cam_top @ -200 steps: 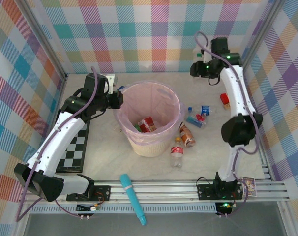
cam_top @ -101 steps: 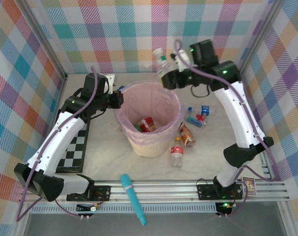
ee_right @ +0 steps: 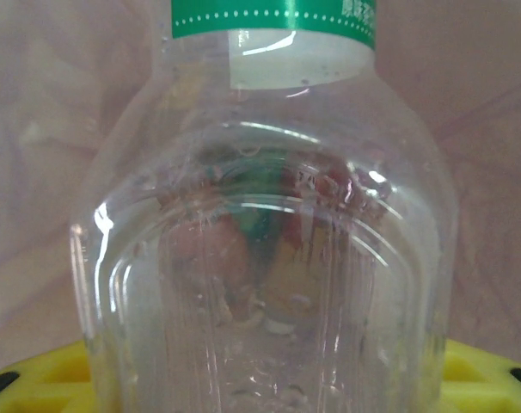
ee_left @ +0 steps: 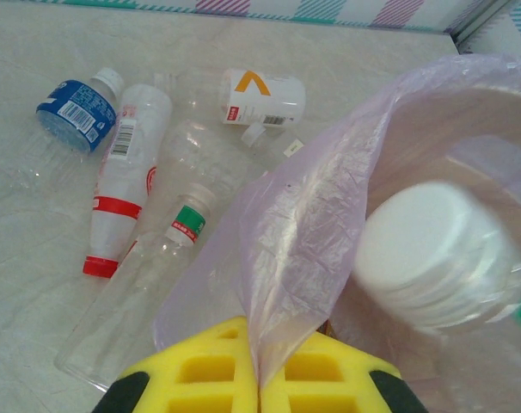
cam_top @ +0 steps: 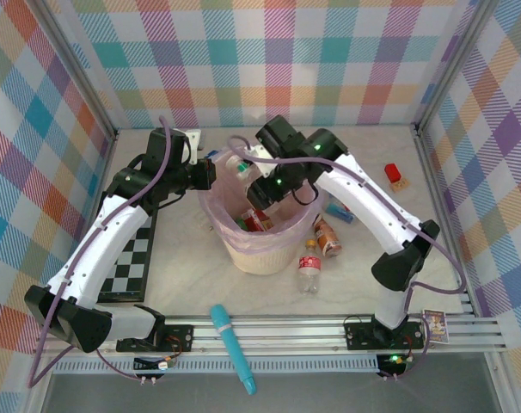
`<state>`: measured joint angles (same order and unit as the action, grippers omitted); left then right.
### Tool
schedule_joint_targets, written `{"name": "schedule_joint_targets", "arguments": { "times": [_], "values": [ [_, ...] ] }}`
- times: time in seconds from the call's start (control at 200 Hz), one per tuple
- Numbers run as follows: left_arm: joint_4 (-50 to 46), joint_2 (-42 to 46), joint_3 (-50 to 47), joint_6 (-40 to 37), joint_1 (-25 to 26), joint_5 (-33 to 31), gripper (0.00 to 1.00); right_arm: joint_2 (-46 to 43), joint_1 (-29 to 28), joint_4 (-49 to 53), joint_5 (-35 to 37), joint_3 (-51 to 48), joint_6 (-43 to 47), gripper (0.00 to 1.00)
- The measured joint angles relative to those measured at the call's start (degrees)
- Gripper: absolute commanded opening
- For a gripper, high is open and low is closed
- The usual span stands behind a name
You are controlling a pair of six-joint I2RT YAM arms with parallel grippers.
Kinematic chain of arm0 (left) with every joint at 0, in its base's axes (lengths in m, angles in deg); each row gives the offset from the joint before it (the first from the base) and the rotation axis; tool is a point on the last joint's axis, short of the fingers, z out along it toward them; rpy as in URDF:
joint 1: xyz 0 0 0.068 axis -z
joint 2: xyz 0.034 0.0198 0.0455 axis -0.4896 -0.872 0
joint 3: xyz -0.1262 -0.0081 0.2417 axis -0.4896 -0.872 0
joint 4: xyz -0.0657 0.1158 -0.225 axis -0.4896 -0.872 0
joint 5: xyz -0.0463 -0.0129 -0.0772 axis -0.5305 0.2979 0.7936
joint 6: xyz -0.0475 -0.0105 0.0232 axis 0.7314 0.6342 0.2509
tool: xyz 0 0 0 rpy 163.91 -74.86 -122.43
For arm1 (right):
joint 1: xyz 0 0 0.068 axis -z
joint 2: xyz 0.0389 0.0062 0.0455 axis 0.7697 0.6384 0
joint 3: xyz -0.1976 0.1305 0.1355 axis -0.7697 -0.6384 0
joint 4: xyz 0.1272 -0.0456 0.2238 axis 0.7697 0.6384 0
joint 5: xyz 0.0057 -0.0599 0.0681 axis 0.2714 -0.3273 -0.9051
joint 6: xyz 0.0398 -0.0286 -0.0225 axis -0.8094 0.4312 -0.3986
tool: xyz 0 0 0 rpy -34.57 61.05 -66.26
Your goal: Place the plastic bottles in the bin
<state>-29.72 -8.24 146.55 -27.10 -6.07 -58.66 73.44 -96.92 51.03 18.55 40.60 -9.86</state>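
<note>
The bin (cam_top: pixel 262 256), a cream basket with a pink bag, stands mid-table and holds a few bottles. My right gripper (cam_top: pixel 254 169) hangs over the middle of its mouth, shut on a clear plastic bottle (ee_right: pixel 269 224) that has a green neck band; its white cap (ee_left: pixel 428 256) shows above the bin's mouth. My left gripper (ee_left: pixel 259 380) is shut on a fold of the pink bag (ee_left: pixel 308 215) at the bin's left rim. Behind the bin lie more bottles: a blue-labelled one (ee_left: pixel 76 107), a red-and-white one (ee_left: pixel 123 168) and a clear one (ee_left: pixel 144 292). Others lie right of the bin (cam_top: pixel 309 270), (cam_top: pixel 327 237), (cam_top: pixel 340 211).
A teal stick (cam_top: pixel 233 348) lies across the front rail. A chequered board (cam_top: pixel 127 262) lies under the left arm. A small red block (cam_top: pixel 393 175) sits at the back right. Plaid walls enclose the table on three sides.
My right arm has swung from the back right corner leftward to above the bin, carrying the clear bottle. The left arm has kept still, holding the bag.
</note>
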Motion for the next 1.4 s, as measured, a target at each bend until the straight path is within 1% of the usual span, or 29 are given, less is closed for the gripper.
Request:
{"name": "schedule_joint_targets", "arguments": {
  "times": [0.17,0.315,0.55,0.725,0.905,0.92,0.98,1.025,1.255,1.4],
  "values": [
    [0.02,-0.04,0.00,0.00,0.00,0.00,0.00,0.02,-0.31,-1.31,-0.11,-6.01,-1.09,0.48],
    [0.28,-0.22,0.00,0.00,0.00,0.04,0.00,0.57,-0.31,-2.29,-0.13,-8.26,-2.14,0.48],
    [1.66,-1.11,0.17,-0.04,0.04,0.81,0.00,3.74,-0.31,-6.93,-0.37,-13.84,-5.42,0.53],
    [1.75,-1.16,0.17,-0.04,0.04,0.92,0.00,6.14,-0.31,-11.02,-0.31,-18.43,-8.11,0.61],
    [1.75,-1.16,0.20,-0.20,0.04,0.92,0.00,6.19,-0.33,-14.62,-1.03,-21.27,-10.45,0.77],
    [1.75,-1.16,0.20,-0.20,0.04,0.92,0.00,6.23,-0.37,-14.82,-1.01,-21.42,-10.45,0.80],
    [1.75,-1.16,0.20,-0.20,0.04,0.90,0.00,6.23,-0.37,-15.37,-0.96,-21.86,-11.13,0.95],
    [1.73,-1.16,0.20,-0.26,0.04,0.87,0.00,6.23,-0.37,-15.30,-0.37,-21.90,-10.82,0.99],
    [1.73,-1.36,0.33,-0.46,0.04,0.87,0.00,5.62,-0.37,-13.64,0.55,-18.99,-10.69,0.99],
    [1.70,-1.38,0.42,-0.46,0.04,0.87,0.00,1.03,-0.37,-12.79,0.96,-14.69,-10.51,0.99]
  ]
}}
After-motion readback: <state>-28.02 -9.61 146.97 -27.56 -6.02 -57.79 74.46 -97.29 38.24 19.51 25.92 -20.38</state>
